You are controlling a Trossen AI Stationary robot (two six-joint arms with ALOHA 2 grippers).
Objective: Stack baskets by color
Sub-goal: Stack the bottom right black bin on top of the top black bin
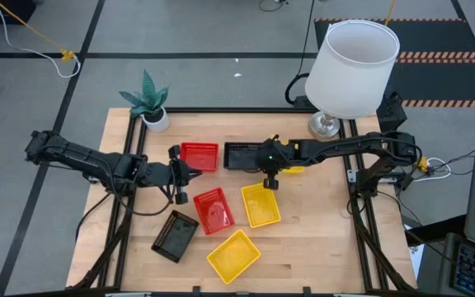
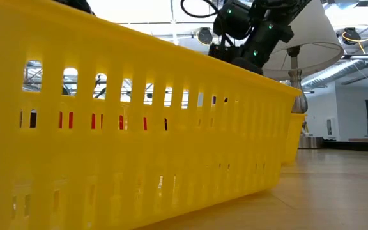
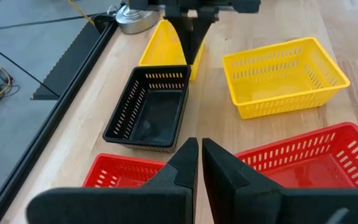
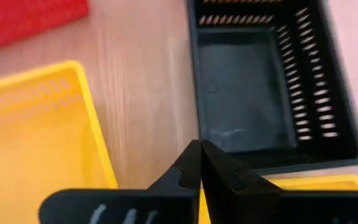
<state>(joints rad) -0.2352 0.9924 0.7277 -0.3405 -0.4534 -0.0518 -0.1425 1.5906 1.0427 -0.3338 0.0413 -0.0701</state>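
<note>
From above I count baskets spread around the table's middle: a red basket [image 1: 199, 155] at ten o'clock, a black basket [image 1: 242, 156] at twelve, a second red [image 1: 213, 209] at centre, one yellow basket [image 1: 261, 205] beside it at three, another yellow [image 1: 233, 255] at six, and a second black [image 1: 176, 235] at eight. My right gripper [image 1: 270, 181] hangs just off the twelve o'clock black basket, fingers pressed together on nothing. The left gripper [image 1: 181, 196] sits between the two reds, fingers nearly touching, also empty. I judge nothing is stacked yet. I'd spread the fingers, pinch one wall and lower it squarely into its match. The lamp [image 1: 349, 68] at one o'clock crowds the right arm; the plant [image 1: 148, 101] stands clear.
</note>
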